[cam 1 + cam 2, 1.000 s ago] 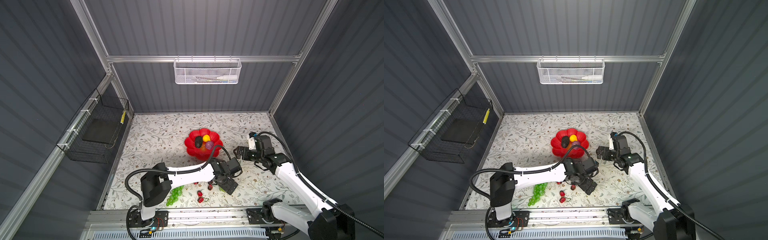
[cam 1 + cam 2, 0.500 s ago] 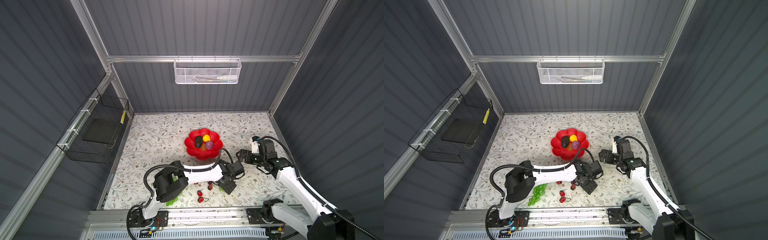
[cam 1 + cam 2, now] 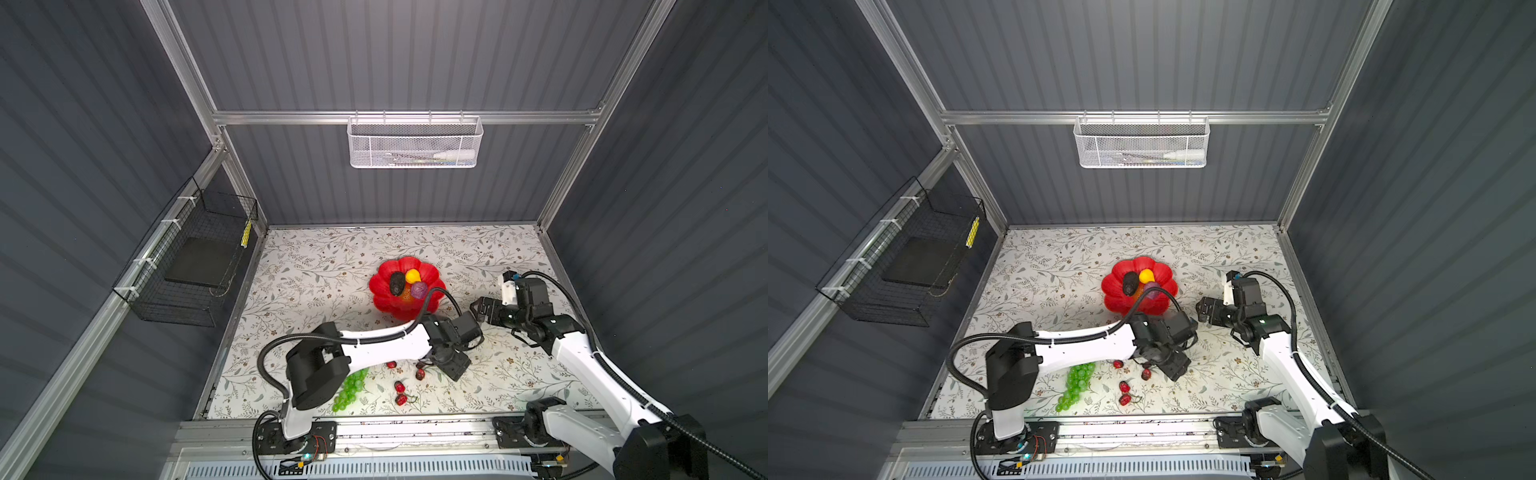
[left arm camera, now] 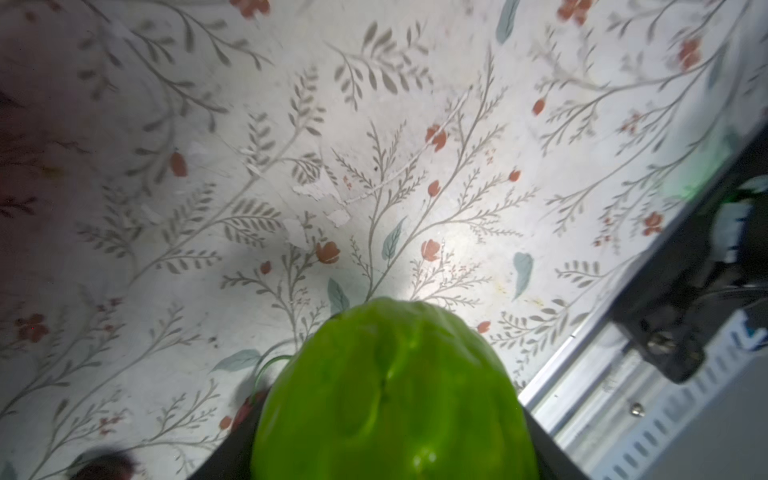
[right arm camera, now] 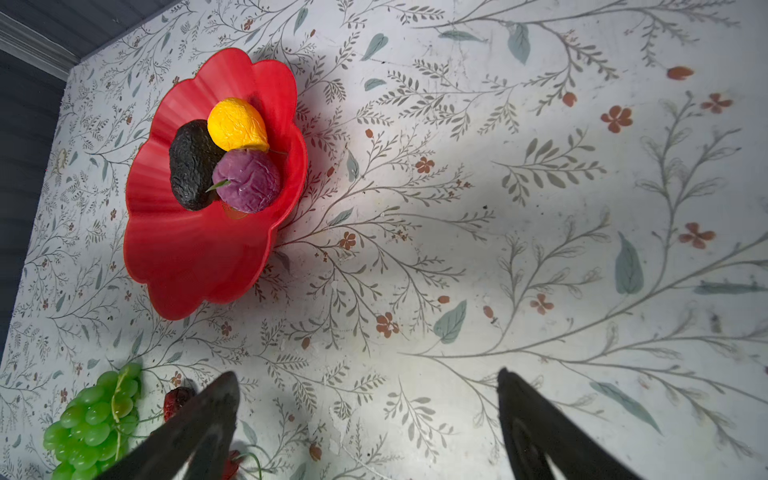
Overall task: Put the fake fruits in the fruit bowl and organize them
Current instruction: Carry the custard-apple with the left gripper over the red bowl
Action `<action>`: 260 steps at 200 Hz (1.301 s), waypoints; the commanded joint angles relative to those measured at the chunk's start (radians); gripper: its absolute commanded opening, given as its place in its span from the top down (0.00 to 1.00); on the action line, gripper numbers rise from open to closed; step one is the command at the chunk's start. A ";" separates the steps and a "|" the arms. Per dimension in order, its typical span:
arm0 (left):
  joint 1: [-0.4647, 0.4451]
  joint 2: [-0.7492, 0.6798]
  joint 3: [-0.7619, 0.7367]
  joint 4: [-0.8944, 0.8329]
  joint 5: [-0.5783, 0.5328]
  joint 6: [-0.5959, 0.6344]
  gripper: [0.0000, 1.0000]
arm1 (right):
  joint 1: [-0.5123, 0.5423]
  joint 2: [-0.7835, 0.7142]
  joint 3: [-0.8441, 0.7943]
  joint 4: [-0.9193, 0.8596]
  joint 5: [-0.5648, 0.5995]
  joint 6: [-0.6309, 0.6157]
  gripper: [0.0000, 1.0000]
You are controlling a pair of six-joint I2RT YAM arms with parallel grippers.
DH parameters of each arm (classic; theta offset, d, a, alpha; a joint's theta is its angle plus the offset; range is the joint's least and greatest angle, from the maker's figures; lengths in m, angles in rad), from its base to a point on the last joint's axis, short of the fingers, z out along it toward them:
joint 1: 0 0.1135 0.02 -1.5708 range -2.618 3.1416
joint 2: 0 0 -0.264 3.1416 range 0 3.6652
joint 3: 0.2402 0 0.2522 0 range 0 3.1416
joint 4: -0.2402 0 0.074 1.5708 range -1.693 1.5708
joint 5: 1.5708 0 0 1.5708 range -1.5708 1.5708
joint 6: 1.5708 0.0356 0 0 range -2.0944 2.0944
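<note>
Both dark fingers of the left claw (image 3: 455, 369) pinch the ball (image 4: 390, 395), a glossy green plastic dome, lumpy and creased. It is close to the mat (image 4: 374, 124), which is matt white with printed twigs and scuffed patches. Just beside this claw, toward its arm's base, lie the cherries (image 3: 400, 387), small, dark red and shiny, with thin stems. The grapes (image 5: 93, 419), a long bunch of translucent green beads, lie farther that way. Beyond the claw sits the bowl (image 5: 195, 266), glossy red, ribbed and scalloped like a flower. It holds a wrinkled black avocado (image 5: 193, 166), a yellow pear (image 5: 237, 124) and a purple fruit (image 5: 249, 180), all touching. The right claw (image 5: 365, 376) hovers near the bowl, its tapered fingers spread wide over bare mat.
</note>
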 commanded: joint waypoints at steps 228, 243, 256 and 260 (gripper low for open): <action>0.515 0.286 0.226 0.005 -0.022 0.069 0.48 | 0.004 0.062 0.047 0.085 -0.120 -0.008 0.07; 0.515 0.286 0.224 0.007 -0.021 0.069 0.39 | 0.004 0.064 0.047 0.087 -0.118 -0.009 0.06; 0.516 0.274 0.220 0.006 -0.020 0.068 0.30 | 0.006 0.062 0.046 0.091 -0.118 -0.006 0.06; 0.515 0.271 0.220 0.006 -0.019 0.068 0.29 | 0.006 0.061 0.045 0.090 -0.118 -0.006 0.06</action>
